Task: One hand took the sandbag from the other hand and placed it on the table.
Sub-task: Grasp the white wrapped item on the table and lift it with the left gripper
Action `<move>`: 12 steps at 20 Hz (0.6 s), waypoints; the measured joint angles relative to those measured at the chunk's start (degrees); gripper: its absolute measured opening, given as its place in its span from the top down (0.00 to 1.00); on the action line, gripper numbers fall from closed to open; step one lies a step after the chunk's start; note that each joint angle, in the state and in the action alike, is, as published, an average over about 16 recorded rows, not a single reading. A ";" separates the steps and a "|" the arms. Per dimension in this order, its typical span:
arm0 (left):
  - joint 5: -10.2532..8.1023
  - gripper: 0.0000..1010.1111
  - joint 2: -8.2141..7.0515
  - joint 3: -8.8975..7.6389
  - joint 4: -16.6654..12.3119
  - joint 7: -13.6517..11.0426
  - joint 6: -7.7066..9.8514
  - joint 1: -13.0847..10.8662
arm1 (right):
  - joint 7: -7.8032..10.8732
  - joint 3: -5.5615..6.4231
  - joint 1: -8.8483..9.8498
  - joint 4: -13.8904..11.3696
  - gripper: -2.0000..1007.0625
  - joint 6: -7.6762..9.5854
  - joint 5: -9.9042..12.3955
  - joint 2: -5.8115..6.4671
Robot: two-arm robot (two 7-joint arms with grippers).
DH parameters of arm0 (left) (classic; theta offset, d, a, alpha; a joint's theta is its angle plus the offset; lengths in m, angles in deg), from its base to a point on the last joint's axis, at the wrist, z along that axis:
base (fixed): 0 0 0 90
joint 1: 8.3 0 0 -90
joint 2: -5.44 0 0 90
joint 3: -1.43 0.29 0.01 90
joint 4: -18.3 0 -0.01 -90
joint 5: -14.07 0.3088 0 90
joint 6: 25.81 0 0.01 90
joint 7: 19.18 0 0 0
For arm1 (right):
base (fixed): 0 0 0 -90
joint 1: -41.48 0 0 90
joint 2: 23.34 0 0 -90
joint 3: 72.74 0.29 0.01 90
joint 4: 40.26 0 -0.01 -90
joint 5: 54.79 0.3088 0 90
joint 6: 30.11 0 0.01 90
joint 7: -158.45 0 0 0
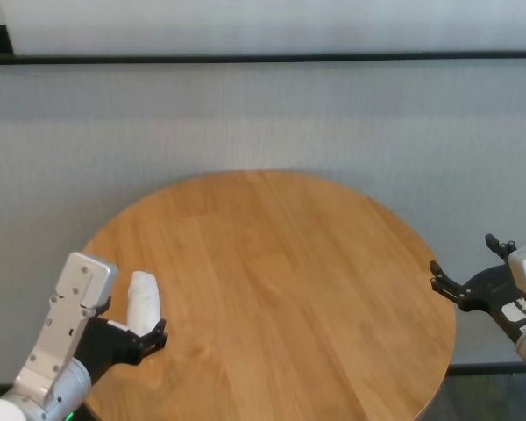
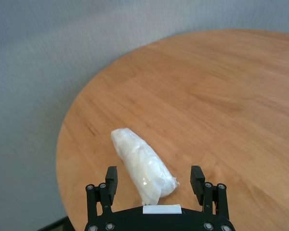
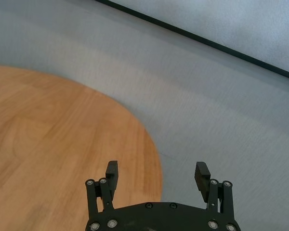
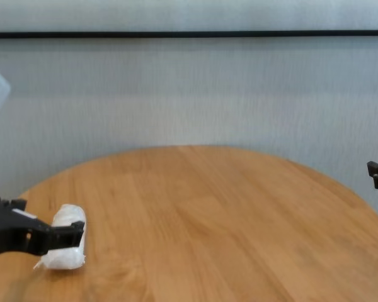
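While the white pillow-shaped sandbag in clear plastic wrap [image 2: 142, 166] lies below the left gripper's [image 2: 155, 179] wide-open fingers, pickup is evidently pending.
Next: close on it, lift off the round wood-grain table [image 1: 289, 289]; the right gripper [image 3: 157, 174] waits well apart, spread wide and empty.

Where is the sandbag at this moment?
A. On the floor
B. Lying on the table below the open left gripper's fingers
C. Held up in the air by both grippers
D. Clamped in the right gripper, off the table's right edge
B: the sandbag lies on the table below the spread fingers of the left gripper.
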 joint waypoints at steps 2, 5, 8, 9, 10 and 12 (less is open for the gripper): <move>0.45 0.01 0.57 0.17 0.12 0.28 0.61 -0.11 | 0.00 0.00 0.00 0.00 0.00 0.00 0.00 0.00; 1.06 0.01 1.38 0.39 0.70 0.41 1.33 0.09 | 0.00 0.00 0.00 0.00 0.00 0.00 0.00 0.00; 1.60 0.01 2.21 0.52 1.62 0.40 1.63 0.51 | 0.00 0.00 0.00 0.00 0.00 0.00 0.00 0.00; 1.76 0.01 2.48 0.52 1.98 0.34 1.61 0.67 | 0.00 0.00 0.00 0.00 0.00 0.00 0.00 0.00; 1.90 0.01 2.74 0.52 2.36 0.23 1.53 0.84 | 0.00 0.00 0.00 0.00 0.00 0.00 0.00 0.00; 2.18 0.01 3.21 0.51 3.22 -0.06 1.29 1.24 | 0.00 0.00 0.00 0.00 0.00 0.00 0.00 0.00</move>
